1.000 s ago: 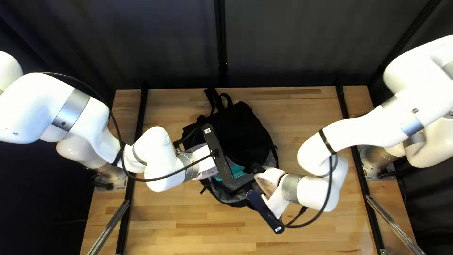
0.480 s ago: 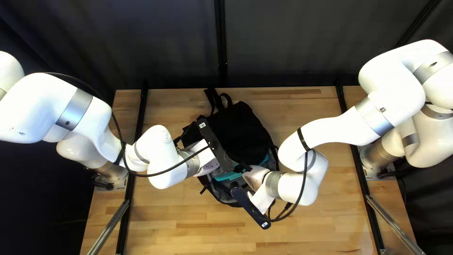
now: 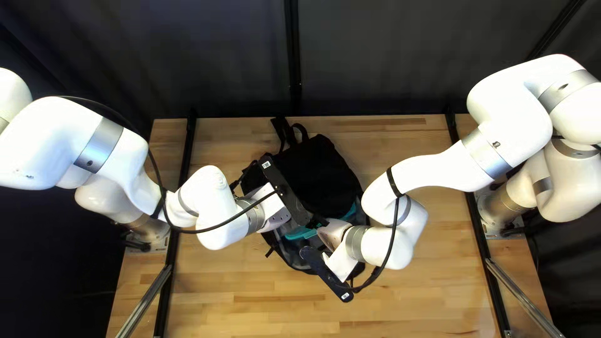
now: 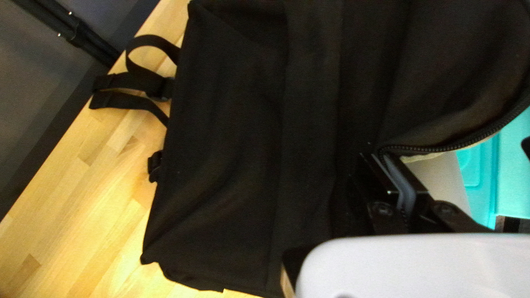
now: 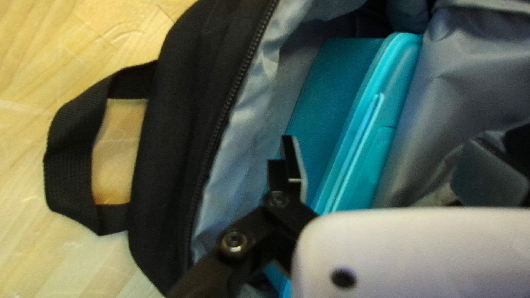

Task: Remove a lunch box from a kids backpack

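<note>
The black backpack [image 3: 319, 166] lies on the table, its main compartment unzipped. My left gripper [image 3: 275, 216] is over its left side, and my right gripper [image 3: 333, 233] over the opening, fingertips hidden. In the left wrist view my left gripper [image 4: 395, 174] is shut on the zippered edge of the backpack's flap [image 4: 458, 110], beside the teal lunch box [image 4: 510, 165]. In the right wrist view the lunch box [image 5: 342, 110] stands on edge inside the grey lining; my right gripper [image 5: 392, 168] is open around it, one finger close to its side, the other apart from it.
Backpack straps [image 4: 130, 83] extend onto the wooden table [image 3: 244, 288] toward its far edge. A webbing handle loop [image 5: 69, 143] sticks out at the backpack's other end. Both wrists are close together above the opening.
My right gripper has moved left, over the backpack's opening. My left gripper has shifted slightly toward the table's far edge, and more teal shows along the opening.
</note>
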Tool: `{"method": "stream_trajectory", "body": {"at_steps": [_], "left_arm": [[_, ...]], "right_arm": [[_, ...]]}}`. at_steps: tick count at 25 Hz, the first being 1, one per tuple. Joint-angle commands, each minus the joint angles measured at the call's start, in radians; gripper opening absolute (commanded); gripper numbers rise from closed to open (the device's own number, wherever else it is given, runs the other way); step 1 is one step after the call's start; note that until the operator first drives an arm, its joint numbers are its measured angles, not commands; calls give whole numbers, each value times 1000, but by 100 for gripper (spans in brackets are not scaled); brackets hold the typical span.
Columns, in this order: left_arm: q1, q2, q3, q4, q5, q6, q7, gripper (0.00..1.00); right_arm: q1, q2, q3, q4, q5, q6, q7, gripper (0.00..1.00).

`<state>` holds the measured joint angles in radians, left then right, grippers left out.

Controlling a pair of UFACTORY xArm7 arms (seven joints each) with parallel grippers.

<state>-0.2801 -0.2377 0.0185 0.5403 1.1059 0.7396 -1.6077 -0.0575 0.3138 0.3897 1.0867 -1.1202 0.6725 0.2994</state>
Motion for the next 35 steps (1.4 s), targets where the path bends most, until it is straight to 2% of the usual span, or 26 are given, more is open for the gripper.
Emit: {"method": "stream_trajectory", "body": {"at_steps": [1, 22, 35], "left_arm": [[0, -2, 0, -3, -3, 1, -3, 0], [2, -14, 3, -14, -8, 2, 1, 0], [2, -7, 4, -9, -8, -1, -3, 0]], "right_arm": [[2, 0, -1, -4, 3, 5, 17, 100], [19, -19, 5, -44, -16, 6, 73, 100], [-7, -45, 10, -72, 45, 9, 5, 100]]}}
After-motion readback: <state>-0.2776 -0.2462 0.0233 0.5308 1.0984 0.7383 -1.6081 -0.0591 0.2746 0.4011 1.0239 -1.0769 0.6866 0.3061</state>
